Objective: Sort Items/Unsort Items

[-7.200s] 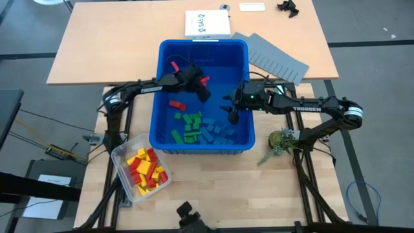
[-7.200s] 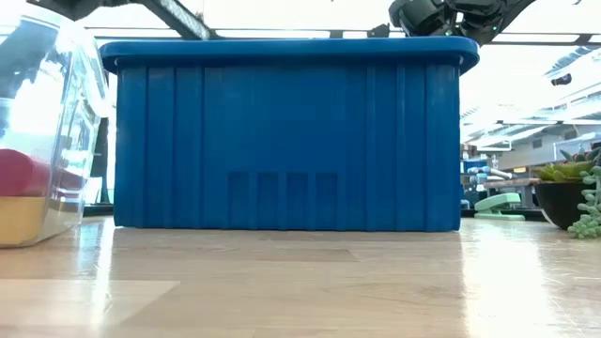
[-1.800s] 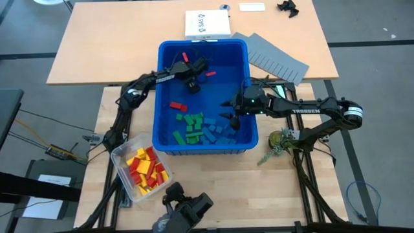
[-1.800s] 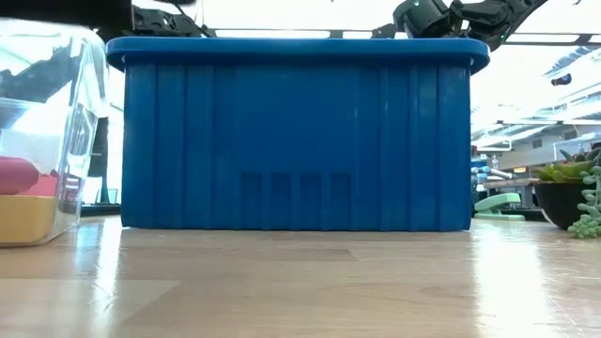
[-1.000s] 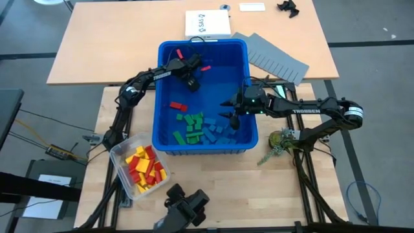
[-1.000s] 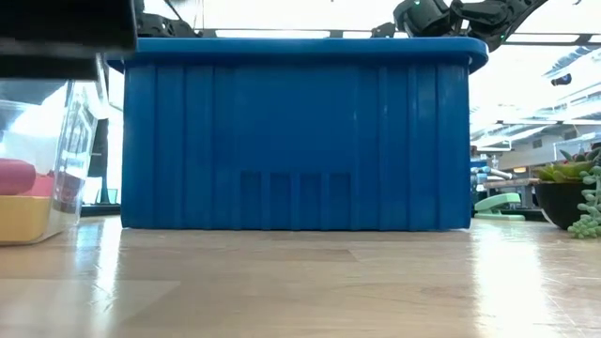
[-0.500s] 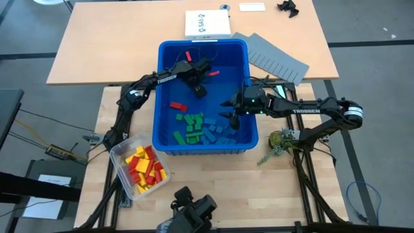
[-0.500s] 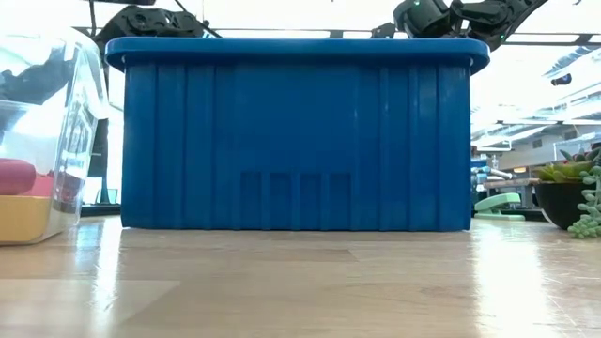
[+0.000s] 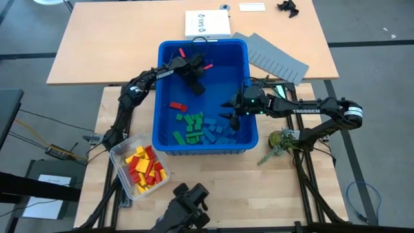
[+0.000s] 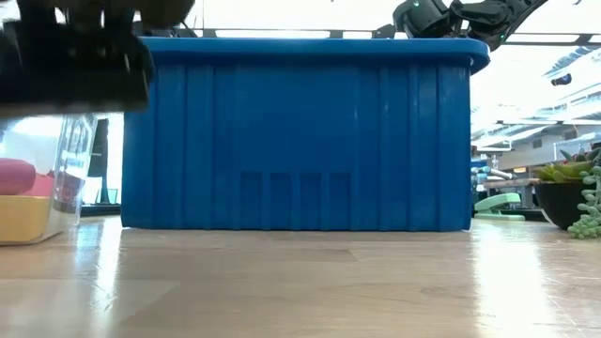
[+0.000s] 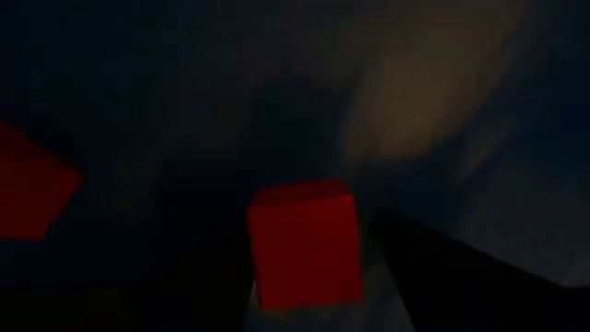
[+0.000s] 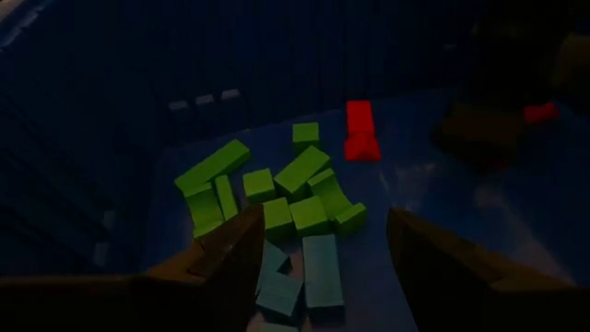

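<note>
Our left gripper reaches for a small red toy block over the far end of the large blue plastic bin. Our right gripper hangs open over the bin's right side. We judge red-sorting underway; next, carrying it out.

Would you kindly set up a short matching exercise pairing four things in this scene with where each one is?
Things:
1. green blocks
2. yellow blocks
3. grey divider sheet
4. potted plant

Places:
A. on the far table, beside the bin's far right corner
B. in the clear tub at the near left
C. on the bin floor, near side
D. under the right arm, right of the bin

Pairs: 1-C, 2-B, 3-A, 4-D
</note>
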### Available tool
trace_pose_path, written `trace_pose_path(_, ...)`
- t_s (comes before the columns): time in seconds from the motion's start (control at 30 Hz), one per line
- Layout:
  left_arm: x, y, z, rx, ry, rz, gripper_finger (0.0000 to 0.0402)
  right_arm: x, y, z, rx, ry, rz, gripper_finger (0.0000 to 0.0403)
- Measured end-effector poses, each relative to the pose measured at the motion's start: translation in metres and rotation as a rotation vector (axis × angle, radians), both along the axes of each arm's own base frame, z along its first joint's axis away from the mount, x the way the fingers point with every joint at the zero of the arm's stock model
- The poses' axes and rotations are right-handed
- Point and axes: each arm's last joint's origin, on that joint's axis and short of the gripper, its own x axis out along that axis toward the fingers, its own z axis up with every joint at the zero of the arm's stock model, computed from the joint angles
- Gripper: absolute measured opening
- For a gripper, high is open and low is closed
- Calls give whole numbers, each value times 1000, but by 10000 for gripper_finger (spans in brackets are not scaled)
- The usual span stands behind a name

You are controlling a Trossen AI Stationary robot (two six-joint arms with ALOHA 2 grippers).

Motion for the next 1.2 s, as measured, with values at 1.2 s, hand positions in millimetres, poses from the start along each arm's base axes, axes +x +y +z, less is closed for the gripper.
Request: trace_pose_path(1.2, -25, -200, 238, 428, -212, -191, 139, 0, 0, 0, -3, -1, 1, 229)
